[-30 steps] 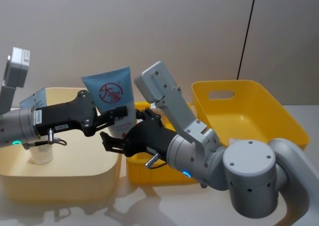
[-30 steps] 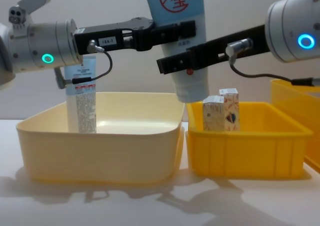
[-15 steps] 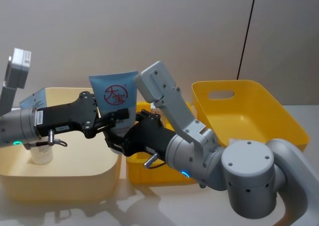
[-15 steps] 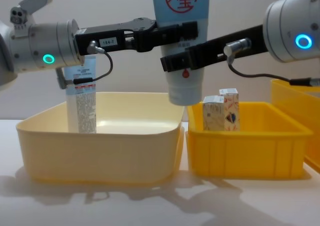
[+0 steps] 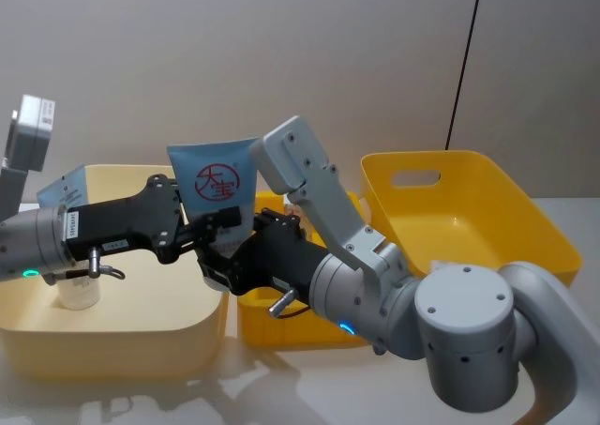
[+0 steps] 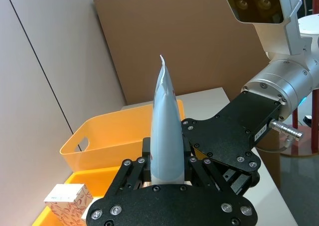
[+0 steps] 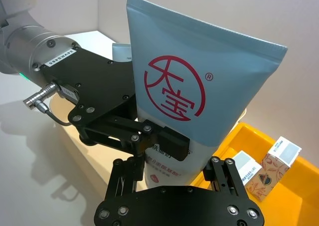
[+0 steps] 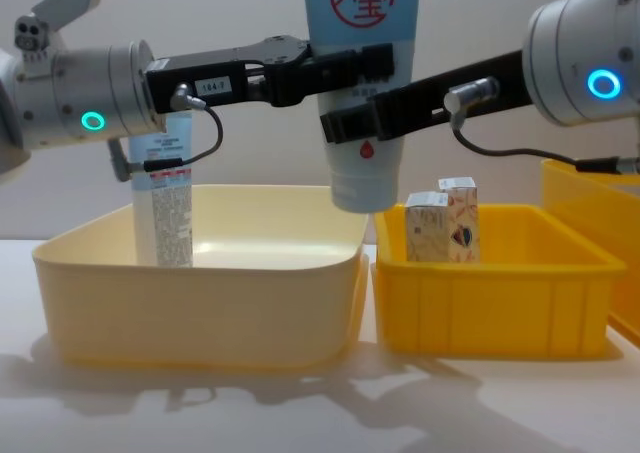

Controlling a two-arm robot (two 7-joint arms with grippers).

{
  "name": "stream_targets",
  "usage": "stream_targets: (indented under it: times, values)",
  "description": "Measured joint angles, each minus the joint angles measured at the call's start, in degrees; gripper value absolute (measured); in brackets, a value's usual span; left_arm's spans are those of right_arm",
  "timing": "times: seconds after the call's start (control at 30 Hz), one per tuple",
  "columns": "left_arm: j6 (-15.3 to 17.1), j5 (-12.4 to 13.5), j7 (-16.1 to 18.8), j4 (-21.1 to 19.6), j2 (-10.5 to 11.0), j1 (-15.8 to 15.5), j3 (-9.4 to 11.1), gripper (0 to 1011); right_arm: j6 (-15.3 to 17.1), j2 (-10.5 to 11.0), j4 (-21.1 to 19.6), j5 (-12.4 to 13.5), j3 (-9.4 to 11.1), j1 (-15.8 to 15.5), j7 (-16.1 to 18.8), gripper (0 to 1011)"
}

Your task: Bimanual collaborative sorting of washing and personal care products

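Observation:
A wide squeeze tube [image 8: 362,73], light blue above white with a red circle logo, hangs upright in the air over the seam between the cream bin [image 8: 200,293] and the small yellow bin [image 8: 490,303]. My left gripper [image 8: 365,63] is shut on its middle; its jaws press the tube [image 6: 164,131] flat. My right gripper [image 8: 360,123] sits just below, fingers [image 7: 224,173] closed on the tube's two edges. A narrower tube [image 8: 170,198] stands in the cream bin. Two patterned cartons [image 8: 442,223] stand in the small yellow bin.
A large yellow bin [image 5: 459,209] with a handle cutout stands at the right, beside the small yellow bin [image 5: 281,326]. The cream bin [image 5: 112,336] is at the left. A plain wall with a dark cable runs behind the table.
The wide tube in the left gripper turned a little more upright and came slightly lower. The right gripper stayed nearly in place.

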Motion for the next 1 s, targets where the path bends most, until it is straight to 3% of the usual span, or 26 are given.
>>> stream_targets:
  times: [0.53,1.0]
  values:
    - [-0.17,-0.13,0.52,-0.52,0.26,0.40,-0.01,302,0.00,-0.07,0.00,0.01,0.03,0.00,-0.03,556]
    - [-0.21,-0.13,0.65,-0.65,0.34,0.47,-0.01,303,0.00,-0.07,-0.01,0.00,0.04,0.00,-0.03,549]
